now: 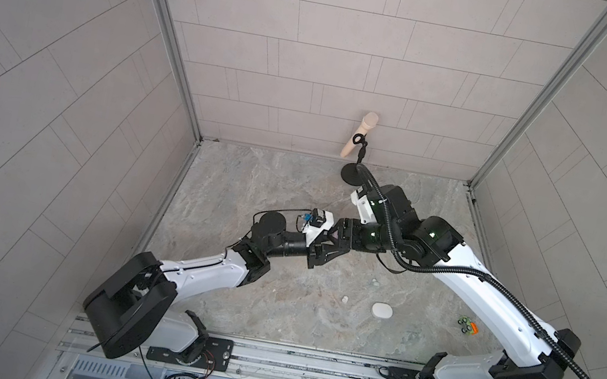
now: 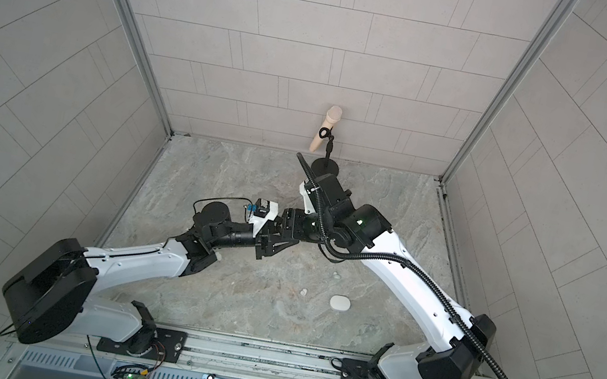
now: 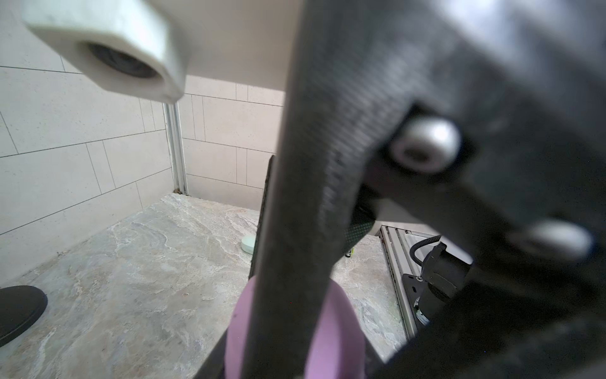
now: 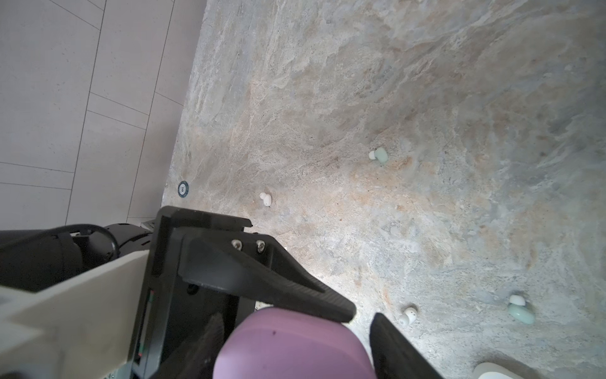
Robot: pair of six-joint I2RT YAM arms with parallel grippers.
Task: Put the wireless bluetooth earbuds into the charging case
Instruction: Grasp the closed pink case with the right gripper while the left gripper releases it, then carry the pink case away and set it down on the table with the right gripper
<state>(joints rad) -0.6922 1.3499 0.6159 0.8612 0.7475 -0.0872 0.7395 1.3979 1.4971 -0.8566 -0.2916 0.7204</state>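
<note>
My left gripper (image 1: 330, 249) is clamped on the lilac case (image 4: 288, 347), which it holds above the table (image 4: 426, 98). My right gripper (image 1: 336, 235) is close up against that case, and its jaws are parted. Four earbuds lie loose on the table, all apart from the lilac case. A white bud (image 4: 408, 316) is near it, another white bud (image 4: 266, 199) and a mint bud (image 4: 378, 155) lie farther off, and a second mint bud (image 4: 519, 310) lies off to one side. A white case (image 1: 381, 310) rests well clear of the lilac case.
</note>
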